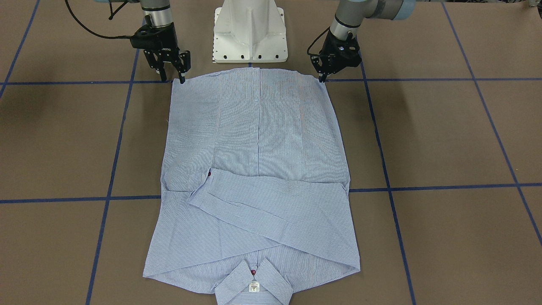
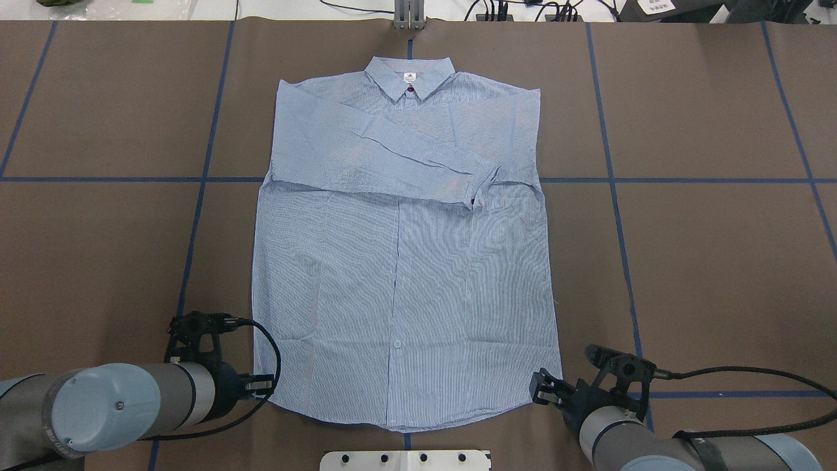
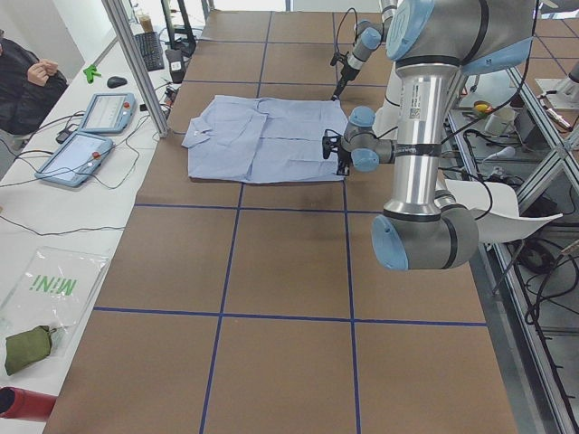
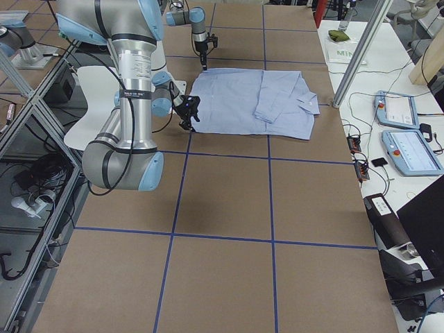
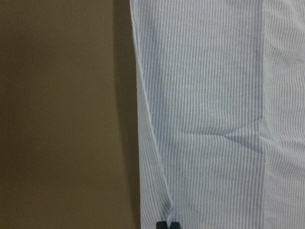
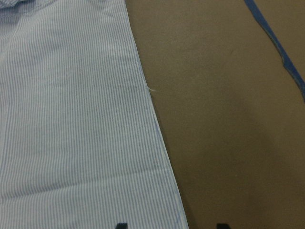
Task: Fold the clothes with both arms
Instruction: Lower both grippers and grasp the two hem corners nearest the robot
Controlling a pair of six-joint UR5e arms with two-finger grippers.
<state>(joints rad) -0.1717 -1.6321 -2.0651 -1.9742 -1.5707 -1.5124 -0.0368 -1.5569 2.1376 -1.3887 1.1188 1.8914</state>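
The light blue-and-white striped shirt (image 1: pixel 258 140) lies flat on the brown table, buttons up, collar (image 2: pixel 409 75) at the far side, both sleeves folded across the chest. My left gripper (image 1: pixel 323 78) is at the hem's left corner (image 2: pixel 265 386). In the left wrist view its fingertips (image 5: pixel 167 224) are pressed together on the shirt's edge (image 5: pixel 152 143). My right gripper (image 1: pixel 172 79) is at the hem's right corner (image 2: pixel 537 390). In the right wrist view it is open (image 6: pixel 170 225), fingertips wide apart, straddling the shirt's edge (image 6: pixel 157 143) just above the table.
The white pedestal base (image 1: pixel 250 34) stands just behind the hem, between the arms. Blue tape lines (image 2: pixel 614 196) grid the brown table. Tablets and cables (image 3: pixel 90 136) lie on the white bench past the collar end.
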